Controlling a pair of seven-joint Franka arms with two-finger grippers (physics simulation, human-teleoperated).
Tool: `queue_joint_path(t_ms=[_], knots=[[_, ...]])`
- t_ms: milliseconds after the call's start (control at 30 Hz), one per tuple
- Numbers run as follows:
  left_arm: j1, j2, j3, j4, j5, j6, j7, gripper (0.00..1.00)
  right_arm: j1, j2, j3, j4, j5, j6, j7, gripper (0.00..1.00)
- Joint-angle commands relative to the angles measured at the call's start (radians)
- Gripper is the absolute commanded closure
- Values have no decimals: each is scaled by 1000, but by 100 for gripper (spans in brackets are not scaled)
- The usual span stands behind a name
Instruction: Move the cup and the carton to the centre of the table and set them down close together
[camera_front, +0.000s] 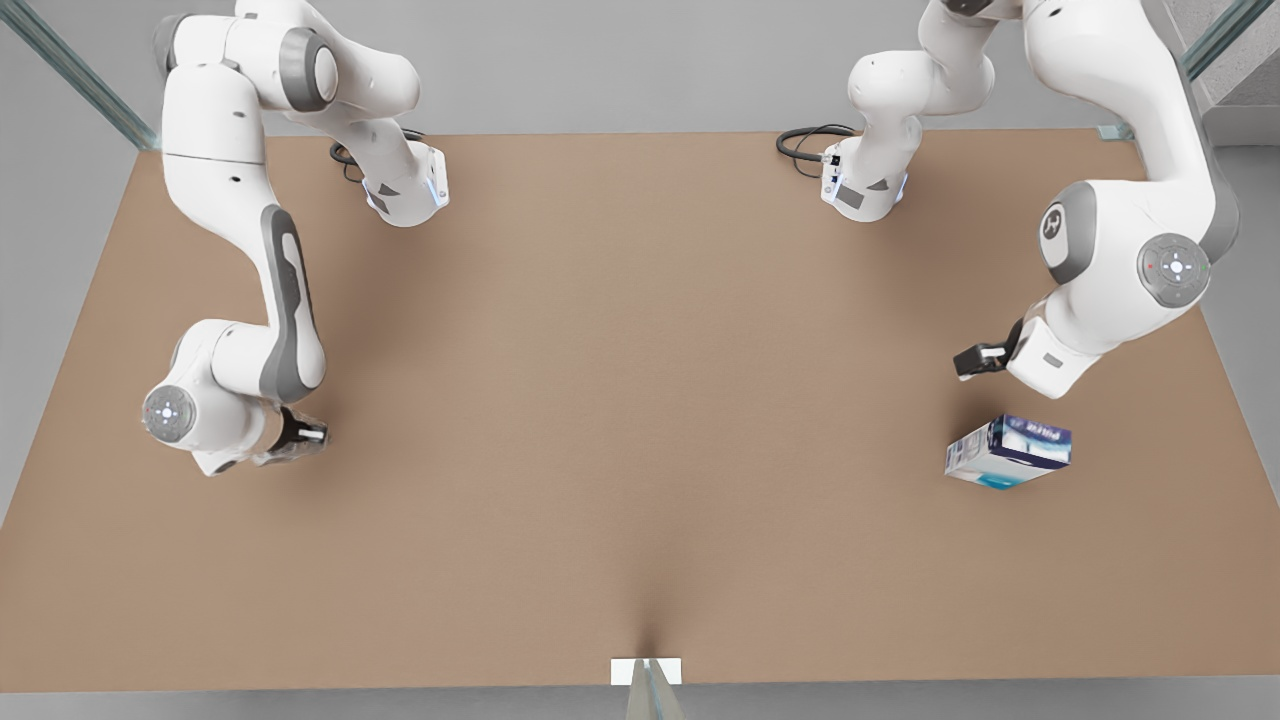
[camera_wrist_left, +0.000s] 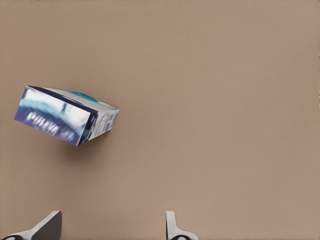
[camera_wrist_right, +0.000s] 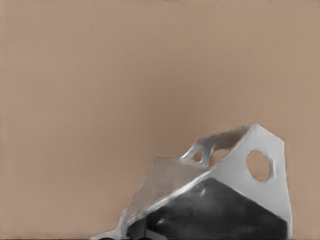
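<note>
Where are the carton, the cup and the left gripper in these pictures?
carton (camera_front: 1008, 452): front view, its printed upper face.
cup (camera_wrist_right: 225, 200): right wrist view, its faceted grey wall, at the right gripper.
left gripper (camera_wrist_left: 112, 227): left wrist view, midway between its open fingertips, near the carton.

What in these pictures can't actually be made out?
1. Carton print: blurred in the left wrist view, too small in the front view.
2. Cup: the right wrist view's lower edge cuts off its base.
3. Right gripper, at the front view's left: whether it holds the cup, hidden by its own wrist.
4. Left gripper, open near the carton: the left wrist view's edge cuts off all but its fingertips.
</note>
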Motion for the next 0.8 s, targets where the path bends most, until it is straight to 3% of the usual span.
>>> queue_joint_path(t_ms=[0, 133, 267, 567, 767], knots=[[5, 3, 7, 3, 0, 1, -2, 0, 0, 0, 11, 4, -5, -1, 2, 79], [5, 180, 96, 195, -8, 21, -296, 0, 32, -5, 85, 24, -5, 1, 107, 79], [11, 232, 136, 192, -23, 123, -637, 0, 35, 17, 183, 106, -34, 2, 279, 79], [33, 247, 186, 32, -36, 249, -770, 0, 251, 235, 177, 480, -33, -102, 568, 79], [33, 267, 186, 23, -39, 278, -772, 0, 368, 429, 173, 760, -34, -101, 682, 79]])
